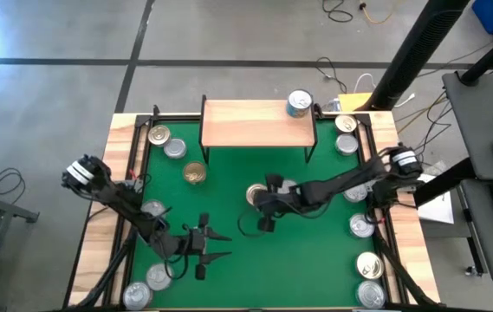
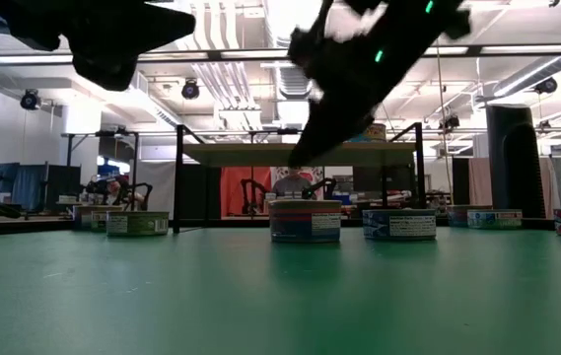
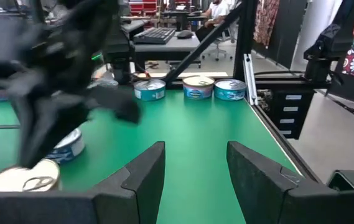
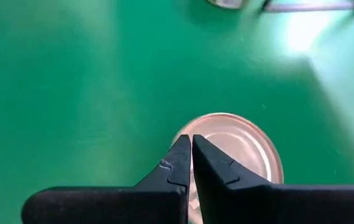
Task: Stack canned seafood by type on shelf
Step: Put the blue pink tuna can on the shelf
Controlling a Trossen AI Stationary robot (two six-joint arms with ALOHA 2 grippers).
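Reach step: right gripper (image 4: 191, 144) hovers over a mid-desk can (image 4: 239, 149), fingers together, nothing held. Must open before descending. Left gripper (image 1: 216, 244) idles, fingers apart. One can (image 1: 299, 104) on shelf (image 1: 246, 122).

Both arms are dark, nearly black, built of slim jointed links. The left arm (image 1: 112, 198) and the right arm (image 1: 350, 180) each carry a white, ring-shaped band with black marks near the outer joint. A small green light glows on the right arm's wrist housing. The left gripper (image 3: 195, 180) has two broad, matte black wedge fingers; the right gripper (image 4: 191, 158) has the same black wedge fingers with pointed tips
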